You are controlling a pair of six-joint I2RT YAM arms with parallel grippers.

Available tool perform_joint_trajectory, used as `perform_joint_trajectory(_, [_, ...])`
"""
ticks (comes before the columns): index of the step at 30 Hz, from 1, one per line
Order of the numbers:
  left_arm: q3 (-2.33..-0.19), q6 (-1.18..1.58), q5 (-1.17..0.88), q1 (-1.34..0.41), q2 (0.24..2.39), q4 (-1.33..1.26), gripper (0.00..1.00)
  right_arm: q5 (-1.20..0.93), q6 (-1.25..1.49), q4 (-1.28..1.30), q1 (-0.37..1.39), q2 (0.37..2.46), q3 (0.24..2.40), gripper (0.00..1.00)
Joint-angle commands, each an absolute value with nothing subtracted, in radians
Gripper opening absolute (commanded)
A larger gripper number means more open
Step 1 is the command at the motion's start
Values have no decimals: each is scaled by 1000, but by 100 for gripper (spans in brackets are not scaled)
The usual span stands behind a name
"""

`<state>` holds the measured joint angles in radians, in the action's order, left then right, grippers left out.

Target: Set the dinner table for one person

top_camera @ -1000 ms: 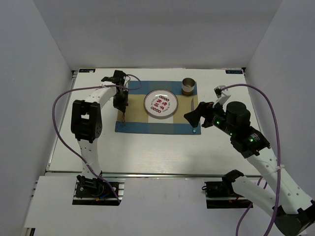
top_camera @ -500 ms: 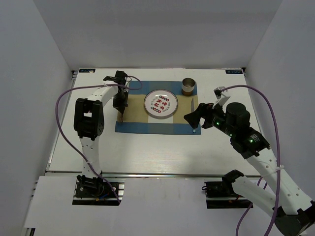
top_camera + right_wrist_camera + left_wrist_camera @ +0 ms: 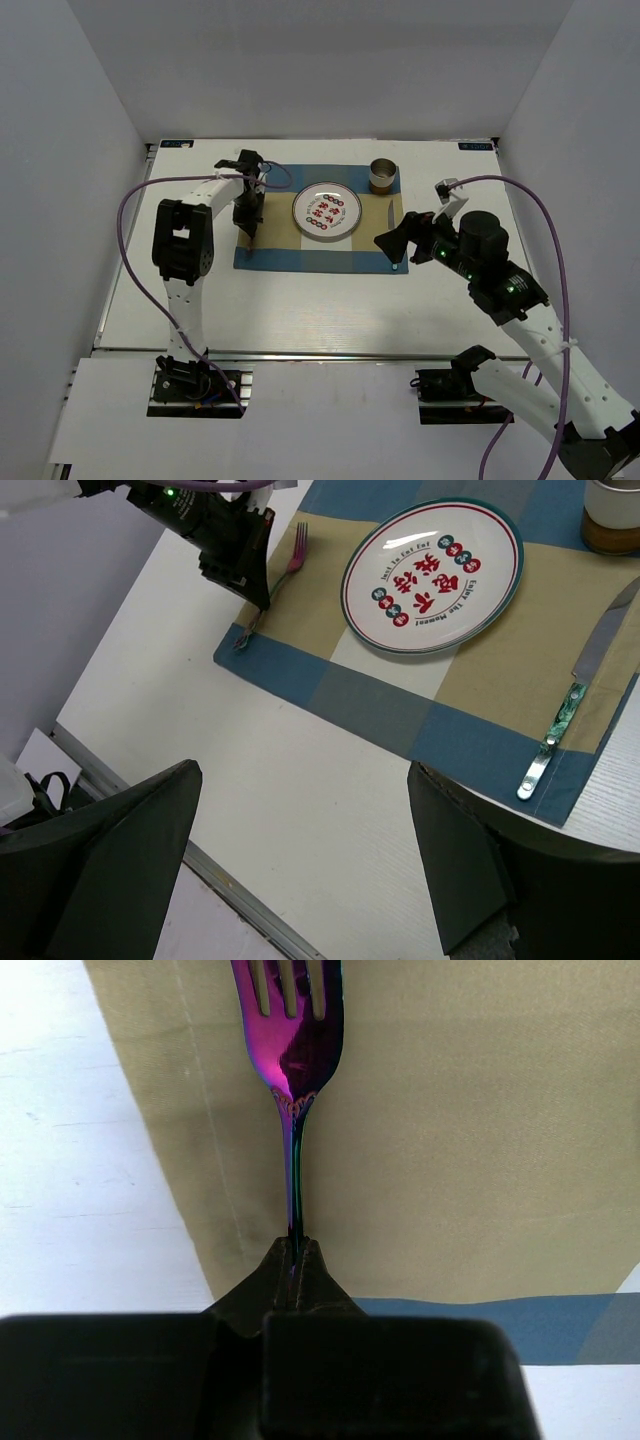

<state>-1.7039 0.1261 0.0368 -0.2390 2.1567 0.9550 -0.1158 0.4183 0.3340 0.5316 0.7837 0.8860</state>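
The white dinner table (image 3: 300, 300) carries a blue-and-tan checked placemat (image 3: 300, 255). My left gripper (image 3: 247, 212) is shut on the thin handle of an iridescent purple fork (image 3: 295, 1050), low over the mat's left tan strip; the jaws (image 3: 297, 1245) pinch the handle and the tines point away. In the right wrist view the fork (image 3: 285, 570) lies along the mat's left edge under the gripper. A round plate (image 3: 326, 211) with red lettering sits mid-mat. My right gripper (image 3: 390, 240) is open and empty above the mat's right front corner.
A knife (image 3: 575, 695) with a green handle lies on the mat's right strip. A tan cup (image 3: 383, 175) stands at the mat's far right corner. The table's metal rail edge (image 3: 230, 890) runs along the near side. White walls enclose three sides.
My left wrist has moved slightly down while still pinching the fork. The right arm has barely moved.
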Motion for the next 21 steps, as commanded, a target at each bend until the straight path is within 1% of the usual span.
perform_joint_trajectory(1, [-1694,138,28,-255,2151,934,0,-126,419,304,532,761,888,89])
perform_joint_trajectory(4, [-1697,143,51,-255,2163,943,1,-126,420,308,531,756,888,89])
perform_joint_trajectory(6, [-1700,150,55,-255,2167,945,5,-124,420,310,531,752,890,89])
perform_joint_trajectory(10, [-1694,172,74,-255,2160,936,10,-121,419,318,537,747,888,89])
perform_joint_trajectory(21, [-1683,192,114,-255,2138,942,16,-120,419,319,531,744,891,89])
